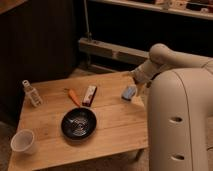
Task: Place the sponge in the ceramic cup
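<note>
At the pincer (137, 91), low by the bench (117, 131) edge, the blue sponge (129, 92) sits just beside it; whether the pincer grips it cannot be told. The white cup (22, 141) stands well away, beyond a black pan (78, 123); a weak hold could drop the sponge short.

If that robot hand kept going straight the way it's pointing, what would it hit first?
Most likely the sponge, just below the hand near the right edge of the table. Depth is hard to judge, so that's a guess.
</note>
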Controlling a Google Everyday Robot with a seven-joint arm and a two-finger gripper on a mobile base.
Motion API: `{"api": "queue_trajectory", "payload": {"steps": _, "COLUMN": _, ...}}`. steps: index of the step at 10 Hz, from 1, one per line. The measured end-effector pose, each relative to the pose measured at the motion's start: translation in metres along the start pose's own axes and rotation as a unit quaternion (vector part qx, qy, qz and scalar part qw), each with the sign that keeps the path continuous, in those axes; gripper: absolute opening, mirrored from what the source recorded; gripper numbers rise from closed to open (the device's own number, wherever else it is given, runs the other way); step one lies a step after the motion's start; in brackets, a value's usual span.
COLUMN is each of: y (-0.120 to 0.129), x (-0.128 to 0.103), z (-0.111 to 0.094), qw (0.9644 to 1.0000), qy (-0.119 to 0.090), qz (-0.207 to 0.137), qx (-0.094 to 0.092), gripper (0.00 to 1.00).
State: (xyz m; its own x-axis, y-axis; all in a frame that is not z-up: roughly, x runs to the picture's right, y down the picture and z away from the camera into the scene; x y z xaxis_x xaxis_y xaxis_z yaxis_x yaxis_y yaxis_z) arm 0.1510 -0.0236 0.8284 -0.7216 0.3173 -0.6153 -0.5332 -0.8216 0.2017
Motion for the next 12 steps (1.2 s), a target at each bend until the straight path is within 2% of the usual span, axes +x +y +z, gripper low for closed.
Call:
{"api": "queue_trajectory", "payload": {"steps": 2, "y": -0.001, "x": 0.0, "z": -0.001, "qw": 1.0, "qy": -0.006, "qz": -0.004, "qx": 0.002, "gripper": 0.8}}
{"api": "queue_trajectory", "payload": {"steps": 3, "y": 0.001, "x": -0.002, "z": -0.001, "qw": 0.9996, "qy": -0.02, "qz": -0.015, "qx": 0.008, "gripper": 0.8}}
{"api": "queue_trajectory", "payload": {"steps": 4, "y": 0.009, "x": -0.004, "z": -0.005, "qw": 0.9977, "qy": -0.05, "qz": -0.043, "qx": 0.013, "gripper": 0.8}}
{"api": "queue_trajectory", "payload": {"steps": 5, "y": 0.018, "x": -0.012, "z": -0.009, "qw": 0.9915, "qy": -0.095, "qz": -0.087, "qx": 0.014, "gripper": 0.8}}
{"api": "queue_trajectory", "payload": {"steps": 7, "y": 0.029, "x": -0.026, "z": -0.019, "qw": 0.9744, "qy": -0.163, "qz": -0.154, "qx": 0.012, "gripper": 0.8}}
{"api": "queue_trajectory", "payload": {"steps": 8, "y": 0.034, "x": -0.026, "z": -0.02, "qw": 0.9702, "qy": -0.174, "qz": -0.169, "qx": 0.011, "gripper": 0.8}}
{"api": "queue_trajectory", "payload": {"steps": 9, "y": 0.035, "x": -0.028, "z": -0.021, "qw": 0.9686, "qy": -0.178, "qz": -0.173, "qx": 0.011, "gripper": 0.8}}
{"api": "queue_trajectory", "payload": {"steps": 10, "y": 0.033, "x": -0.028, "z": -0.019, "qw": 0.9713, "qy": -0.166, "qz": -0.171, "qx": 0.01, "gripper": 0.8}}
{"api": "queue_trajectory", "payload": {"steps": 12, "y": 0.036, "x": -0.033, "z": -0.003, "qw": 0.9759, "qy": -0.133, "qz": -0.173, "qx": 0.0, "gripper": 0.8}}
